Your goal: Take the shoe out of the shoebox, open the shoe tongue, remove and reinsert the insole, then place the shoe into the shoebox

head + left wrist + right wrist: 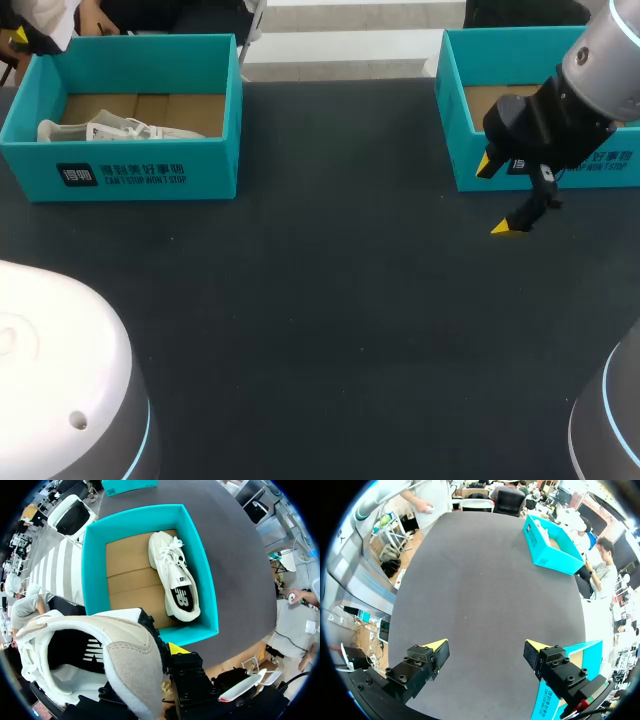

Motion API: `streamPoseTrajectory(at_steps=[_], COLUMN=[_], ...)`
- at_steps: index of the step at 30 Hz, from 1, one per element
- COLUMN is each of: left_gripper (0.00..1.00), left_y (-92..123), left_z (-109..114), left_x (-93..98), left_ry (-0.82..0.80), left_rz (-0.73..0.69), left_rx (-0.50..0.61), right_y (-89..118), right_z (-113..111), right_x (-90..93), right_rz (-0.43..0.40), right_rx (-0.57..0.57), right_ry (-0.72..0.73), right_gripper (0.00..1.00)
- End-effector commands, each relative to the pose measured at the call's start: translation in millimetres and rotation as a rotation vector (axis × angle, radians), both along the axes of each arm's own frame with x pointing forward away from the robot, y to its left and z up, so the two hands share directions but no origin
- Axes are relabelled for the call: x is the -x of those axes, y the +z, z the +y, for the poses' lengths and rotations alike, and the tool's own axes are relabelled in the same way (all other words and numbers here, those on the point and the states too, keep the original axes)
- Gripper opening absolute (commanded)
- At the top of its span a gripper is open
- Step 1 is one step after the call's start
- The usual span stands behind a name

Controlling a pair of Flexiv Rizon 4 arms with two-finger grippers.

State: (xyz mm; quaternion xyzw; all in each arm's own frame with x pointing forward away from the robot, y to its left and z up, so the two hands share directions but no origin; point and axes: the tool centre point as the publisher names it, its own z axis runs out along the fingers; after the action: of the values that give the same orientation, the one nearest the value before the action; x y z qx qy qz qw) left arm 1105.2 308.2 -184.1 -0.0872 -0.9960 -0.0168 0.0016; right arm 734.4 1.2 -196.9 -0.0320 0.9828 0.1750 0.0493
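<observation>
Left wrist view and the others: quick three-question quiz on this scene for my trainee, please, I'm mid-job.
1. True or false: the right gripper has its fingers shut on a shoe.
2. The right gripper hangs: A) inside a shoebox; B) over the table beside the right shoebox; C) on an insole.
3. How many shoes show in the left wrist view?
Key: 1 false, fingers open and empty. 2 B. 3 two: a white shoe in the left shoebox, a beige shoe close up outside it.
</observation>
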Motion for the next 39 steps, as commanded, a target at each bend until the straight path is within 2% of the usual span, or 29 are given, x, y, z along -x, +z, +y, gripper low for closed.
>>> streamPoseTrajectory(at_steps=[1,4,10,13,17,20,29,39], left_gripper=[0.0,0.0,0.0,0.0,0.0,0.0,0.0,0.0], left_y=[1.6,0.6,-0.3,6.3,14.6,17.3,14.4,14.5], left_z=[0.1,1.9,21.5,36.1,45.0,51.0,60.9,61.9], left_x=[0.4,0.2,-6.4,-21.8,-35.7,-36.5,-17.8,-15.5], left_ry=[-0.001,-0.047,-0.434,-0.656,-0.857,-0.992,-1.158,-1.144], left_rz=[-0.001,-0.019,0.055,0.12,0.154,0.164,0.145,0.132], left_rx=[-0.001,-0.014,-0.031,0.022,-0.04,-0.066,-0.129,-0.135], right_y=[-1.2,-1.2,-1.2,-1.2,-1.2,-1.2,-1.2,-1.2], right_z=[0.6,0.6,0.6,0.6,0.6,0.6,0.6,0.6], right_x=[-0.7,-0.7,-0.7,-0.7,-0.7,-0.7,-0.7,-0.7], right_rz=[0.001,0.001,0.001,0.001,0.001,0.001,0.001,0.001], right_rx=[0.001,0.001,0.001,0.001,0.001,0.001,0.001,0.001], right_ry=[0.0,0.0,0.0,0.0,0.0,0.0,0.0,0.0], right_gripper=[1.0,1.0,1.0,1.0,1.0,1.0,1.0,1.0])
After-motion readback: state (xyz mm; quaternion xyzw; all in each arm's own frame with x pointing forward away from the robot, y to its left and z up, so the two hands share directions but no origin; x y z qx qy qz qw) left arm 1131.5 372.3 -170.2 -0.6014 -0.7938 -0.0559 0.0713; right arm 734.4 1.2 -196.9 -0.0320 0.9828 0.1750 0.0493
